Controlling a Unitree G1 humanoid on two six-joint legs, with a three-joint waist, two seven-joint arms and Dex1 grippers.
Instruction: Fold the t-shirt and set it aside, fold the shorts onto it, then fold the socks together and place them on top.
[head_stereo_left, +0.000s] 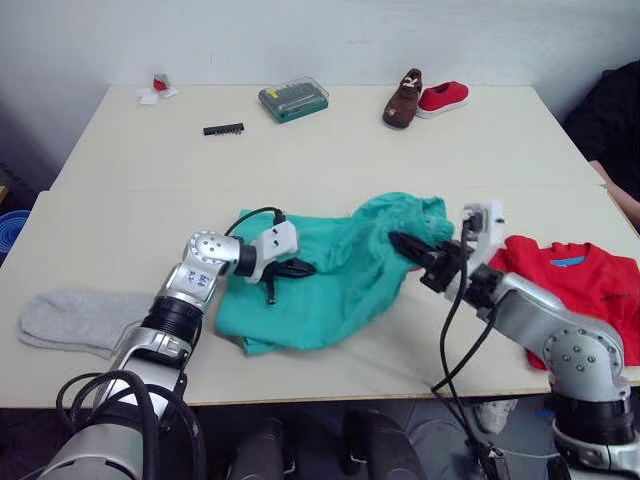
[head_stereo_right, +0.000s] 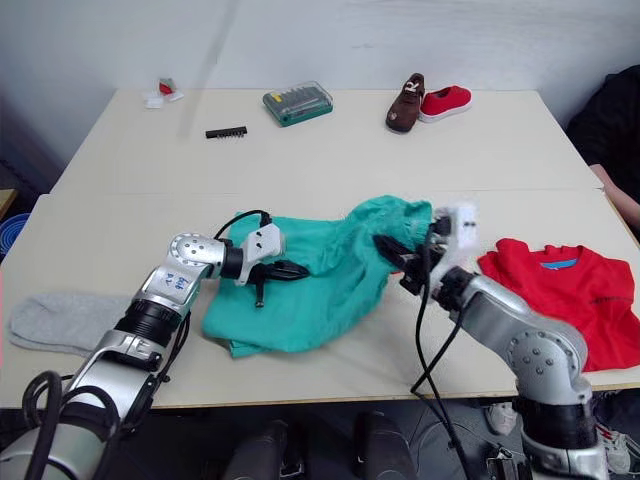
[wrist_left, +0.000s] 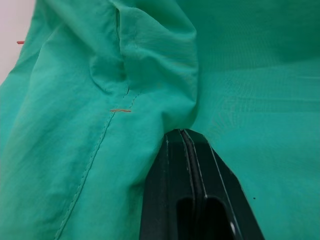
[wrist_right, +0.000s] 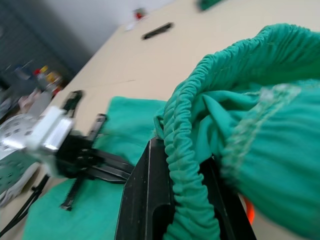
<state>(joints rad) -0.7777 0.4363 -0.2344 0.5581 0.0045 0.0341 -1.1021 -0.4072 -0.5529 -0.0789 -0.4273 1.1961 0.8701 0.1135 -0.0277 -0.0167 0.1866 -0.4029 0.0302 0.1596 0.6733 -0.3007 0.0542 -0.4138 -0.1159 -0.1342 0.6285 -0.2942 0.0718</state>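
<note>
- Where the bench (head_stereo_left: 330, 150) has its near half, the teal shorts (head_stereo_left: 330, 275) lie mostly spread flat, with the puckered waistband lifted up at the robot's right.
- The t-shirt (head_stereo_left: 575, 275) is bright red and lies flat at the right end of the bench, just beside the shorts, with a small blue label at its neck.
- One grey sock (head_stereo_left: 70, 320) lies flat near the front left corner, well apart from the shorts.
- The left tool (head_stereo_left: 297, 268) rests on the left part of the shorts. Its two black fingers are pressed together with their tips on the teal cloth.
- The right tool (head_stereo_left: 405, 245) has its fingers clamped on the stretchy waistband and holds that edge up off the bench.
- The left wrist view shows a stitched seam and a tiny orange thread on the cloth, to the left of the fingertips.
- The right wrist view shows the waistband's gathers up close, draped over the fingers (wrist_right: 150, 190), with the left tool lying on the shorts beyond.
- At the far edge, the head views show a brown shoe (head_stereo_left: 404, 98), a red shoe (head_stereo_left: 443, 97), a green case (head_stereo_left: 293, 99) and a black strip (head_stereo_left: 223, 129).
</note>
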